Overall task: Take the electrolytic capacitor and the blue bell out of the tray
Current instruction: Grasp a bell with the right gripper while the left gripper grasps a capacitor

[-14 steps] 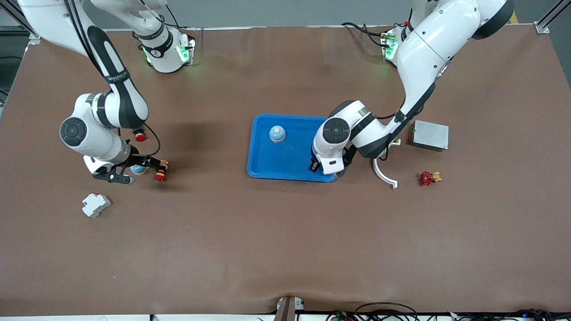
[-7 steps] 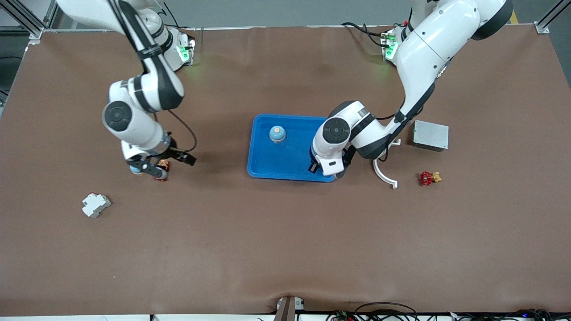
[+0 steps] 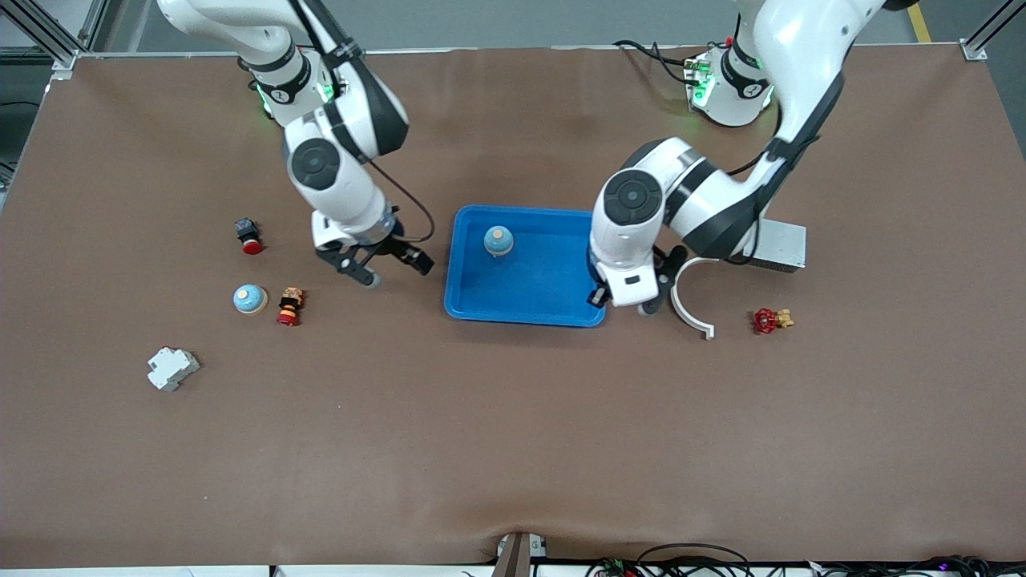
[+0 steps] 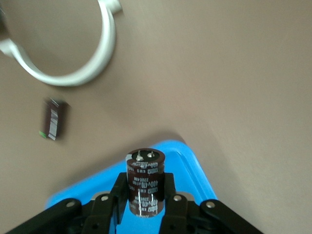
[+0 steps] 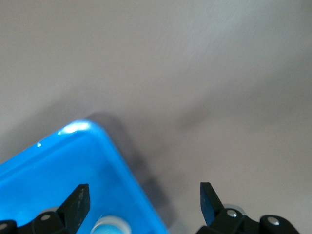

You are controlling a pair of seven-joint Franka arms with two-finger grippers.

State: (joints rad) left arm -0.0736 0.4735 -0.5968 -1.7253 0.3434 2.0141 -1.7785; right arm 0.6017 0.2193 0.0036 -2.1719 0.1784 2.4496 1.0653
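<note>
Capacitor (image 4: 145, 183) upright between left gripper (image 4: 145, 204) jaws, clamped, over tray (image 4: 192, 165) corner; right gripper (image 5: 144, 195) jaws apart, empty.

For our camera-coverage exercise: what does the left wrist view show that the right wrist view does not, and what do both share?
Left wrist only: the left gripper shut on a dark brown cylindrical capacitor, a white curved plastic piece, and a small dark component on the table. Right wrist only: the open, empty right gripper and a pale blue domed bell in the tray. Both: the blue plastic tray on the brown table.
</note>
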